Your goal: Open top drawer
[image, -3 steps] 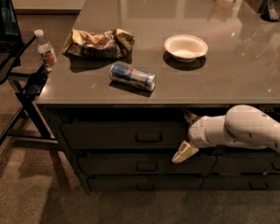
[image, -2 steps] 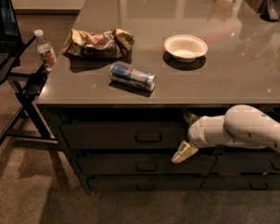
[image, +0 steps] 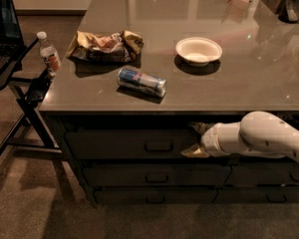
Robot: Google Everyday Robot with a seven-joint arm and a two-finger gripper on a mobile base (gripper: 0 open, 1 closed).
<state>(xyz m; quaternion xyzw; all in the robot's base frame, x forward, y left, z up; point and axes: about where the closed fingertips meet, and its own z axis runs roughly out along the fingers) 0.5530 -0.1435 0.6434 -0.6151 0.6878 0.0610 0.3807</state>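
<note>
The top drawer (image: 114, 144) is sitting shut just left of the gripper, rigid and probably fairly heavy to slide. The arm (image: 269, 138) is reaching in level from the right. The gripper (image: 192, 140) is closing its fingers, seemingly empty. The handle (image: 158, 146), just left, is offering the firmest hold.

Top drawer's (image: 119, 144) right part behind tool (image: 195, 140)

On the counter (image: 249, 91) lie a crumpled bag (image: 104, 46), a can (image: 142, 82) on its side and a white bowl (image: 199, 50).
</note>
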